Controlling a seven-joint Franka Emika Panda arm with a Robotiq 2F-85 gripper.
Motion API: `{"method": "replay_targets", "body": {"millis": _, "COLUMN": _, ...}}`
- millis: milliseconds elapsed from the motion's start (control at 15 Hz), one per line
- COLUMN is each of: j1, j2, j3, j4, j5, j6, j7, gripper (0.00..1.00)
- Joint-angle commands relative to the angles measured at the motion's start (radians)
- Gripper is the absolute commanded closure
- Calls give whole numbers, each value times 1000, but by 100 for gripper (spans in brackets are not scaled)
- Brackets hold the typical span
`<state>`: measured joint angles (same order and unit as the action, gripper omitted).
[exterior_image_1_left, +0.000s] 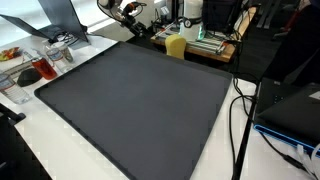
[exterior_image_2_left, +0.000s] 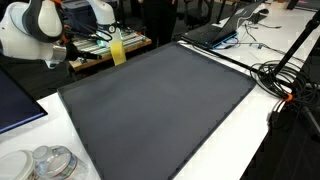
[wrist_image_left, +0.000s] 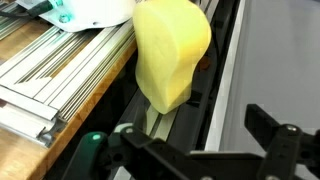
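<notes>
In the wrist view a slatted rack (wrist_image_left: 50, 80) lies at the left. Beside it a yellow block (wrist_image_left: 170, 55) stands upright, with the dark mat (wrist_image_left: 270, 60) to its right. The gripper (wrist_image_left: 200, 150) hangs wide open and empty, just short of the block. In both exterior views the block stands at the mat's far edge just off the table (exterior_image_1_left: 30, 130).

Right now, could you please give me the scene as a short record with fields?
gripper: gripper, open, holding nothing
nearest thing: yellow block, standing just ahead of the jaws, not gripped
surface: dark mat on white table
beside block: silver rails
elsewhere: cables, laptop
</notes>
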<state>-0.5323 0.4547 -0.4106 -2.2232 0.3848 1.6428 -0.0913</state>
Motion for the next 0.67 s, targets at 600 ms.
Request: {"method": "replay_targets", "body": {"millis": 600, "j1": 65, "j2": -189, "j3": -5, "j4": -239, "j5": -109, "j6": 67, "j7": -6, "gripper": 0}}
